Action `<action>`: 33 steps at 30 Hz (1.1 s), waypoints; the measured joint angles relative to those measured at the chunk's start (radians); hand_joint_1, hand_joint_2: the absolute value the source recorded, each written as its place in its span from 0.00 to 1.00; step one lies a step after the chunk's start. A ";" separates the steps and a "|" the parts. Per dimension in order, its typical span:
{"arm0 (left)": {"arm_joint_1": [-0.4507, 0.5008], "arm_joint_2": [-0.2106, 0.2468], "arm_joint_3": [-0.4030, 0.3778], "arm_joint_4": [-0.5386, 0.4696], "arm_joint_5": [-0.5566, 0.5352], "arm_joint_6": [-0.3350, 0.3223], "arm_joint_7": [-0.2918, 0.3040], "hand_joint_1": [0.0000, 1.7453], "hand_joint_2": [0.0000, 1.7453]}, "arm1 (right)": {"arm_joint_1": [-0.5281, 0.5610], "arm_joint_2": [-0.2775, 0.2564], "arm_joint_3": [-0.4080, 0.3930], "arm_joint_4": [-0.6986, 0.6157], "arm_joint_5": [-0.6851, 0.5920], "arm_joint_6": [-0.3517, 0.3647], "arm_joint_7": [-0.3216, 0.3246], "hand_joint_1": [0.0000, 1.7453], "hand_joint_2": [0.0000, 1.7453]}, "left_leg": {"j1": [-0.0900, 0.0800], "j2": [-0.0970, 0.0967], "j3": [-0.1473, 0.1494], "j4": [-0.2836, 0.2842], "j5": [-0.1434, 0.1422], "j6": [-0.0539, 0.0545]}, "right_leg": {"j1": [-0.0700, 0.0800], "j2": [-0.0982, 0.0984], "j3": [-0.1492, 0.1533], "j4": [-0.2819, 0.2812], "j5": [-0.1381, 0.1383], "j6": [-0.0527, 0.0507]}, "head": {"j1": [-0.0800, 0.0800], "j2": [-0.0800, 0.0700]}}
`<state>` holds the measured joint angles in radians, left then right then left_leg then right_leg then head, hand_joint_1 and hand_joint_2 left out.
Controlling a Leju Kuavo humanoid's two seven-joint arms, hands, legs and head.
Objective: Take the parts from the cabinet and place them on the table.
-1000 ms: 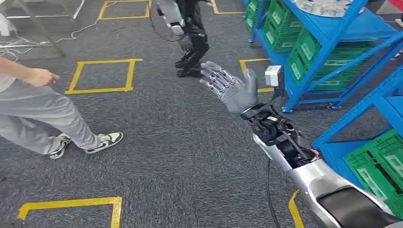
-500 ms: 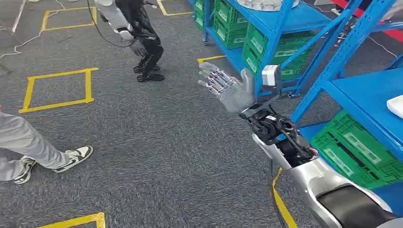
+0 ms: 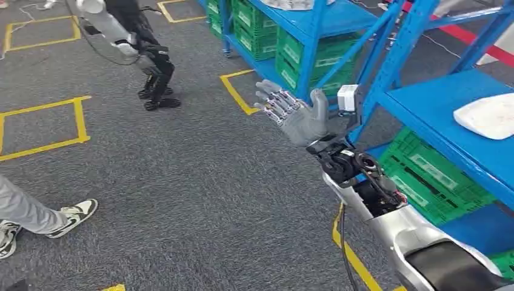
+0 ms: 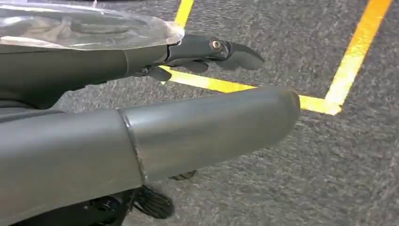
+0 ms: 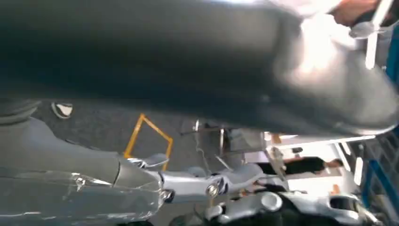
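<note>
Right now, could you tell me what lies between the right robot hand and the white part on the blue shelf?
In the head view, blue rack posts stand between the right robot hand and the white part.

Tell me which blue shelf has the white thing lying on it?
The blue shelf on the right, beside the raised right hand. A flat white part lies on it. The other shelf levels nearby hold green crates.

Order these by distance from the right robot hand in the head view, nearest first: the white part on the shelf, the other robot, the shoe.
From the right robot hand:
1. Other robot, to its left, farther up the floor.
2. White part, to its right, on the blue shelf.
3. Shoe, far left, low on the carpet.
</note>
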<state>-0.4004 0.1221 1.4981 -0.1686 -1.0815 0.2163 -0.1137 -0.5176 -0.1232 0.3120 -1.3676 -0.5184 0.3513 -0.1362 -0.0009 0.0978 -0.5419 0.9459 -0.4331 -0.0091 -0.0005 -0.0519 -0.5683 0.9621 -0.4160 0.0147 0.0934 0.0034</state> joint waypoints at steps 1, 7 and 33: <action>0.000 -0.001 0.000 0.000 0.000 0.000 0.000 0.00 0.00 | 0.001 0.000 0.000 0.000 0.000 0.000 0.000 0.00 0.00 | 0.002 0.013 0.003 -0.002 0.000 -0.004 | 0.004 0.012 -0.003 0.001 0.000 -0.006 | -0.004 0.000; 0.001 -0.002 0.000 0.000 0.000 0.000 0.000 0.00 0.00 | -0.003 0.000 0.001 -0.004 0.000 0.001 0.000 0.00 0.00 | 0.015 -0.093 -0.124 0.273 -0.143 -0.024 | -0.002 0.073 0.002 -0.012 0.012 -0.036 | -0.016 0.000; 0.007 0.003 0.000 0.000 0.003 -0.010 -0.002 0.00 0.00 | 0.016 -0.010 -0.010 -0.059 0.005 -0.027 0.021 0.00 0.00 | 0.003 0.033 -0.006 0.006 -0.004 -0.014 | 0.009 0.015 -0.005 0.005 -0.003 -0.024 | -0.001 0.000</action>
<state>-0.3929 0.1252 1.4981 -0.1683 -1.0784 0.2060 -0.1152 -0.5012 -0.1328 0.3025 -1.4263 -0.5138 0.3239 -0.1152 0.0019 0.1311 -0.5480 0.9522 -0.4367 -0.0228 0.0086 -0.0371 -0.5731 0.9669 -0.4187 -0.0093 0.0923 0.0034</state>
